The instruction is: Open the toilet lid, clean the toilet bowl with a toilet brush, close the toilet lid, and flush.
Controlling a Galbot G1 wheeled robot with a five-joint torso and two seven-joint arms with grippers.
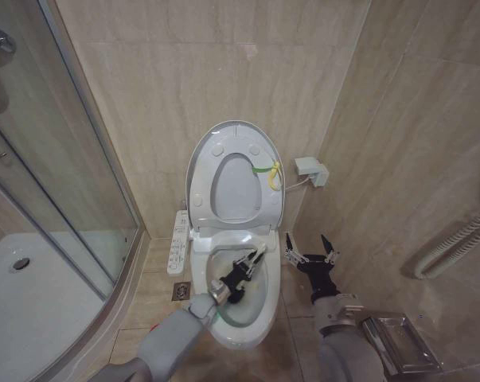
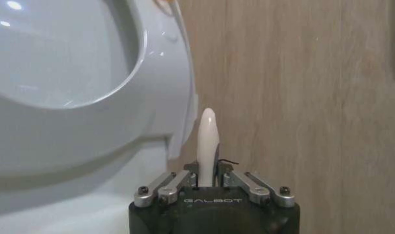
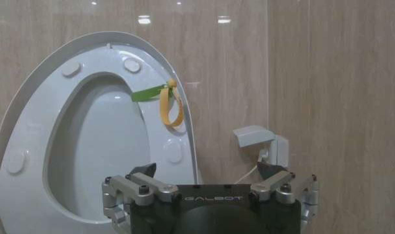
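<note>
From the head camera, your left gripper [image 1: 251, 261] reaches into the stained white ceramic toilet bowl [image 1: 241, 322]; the glossy white oval lid [image 1: 198, 163] stands upright against the wall. Your right gripper [image 1: 310, 248] hovers beside the bowl, fingers apart.

At your left wrist, the fingers clamp the thin white brush handle [image 2: 207, 141].

At your right wrist, the yellow-green strap [image 3: 164, 101] hangs from the raised lid's edge.

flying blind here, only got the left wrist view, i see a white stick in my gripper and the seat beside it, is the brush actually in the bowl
Observer: Yes. From the head view, the left gripper holds the toilet brush over the toilet bowl.
Operator: lid fully up?
Observer: Yes, the toilet lid stands upright against the wall, seat ring raised with it.
Operator: where's the right arm
Observer: The right gripper hovers open beside the bowl, on the robot's right, holding nothing.
</note>
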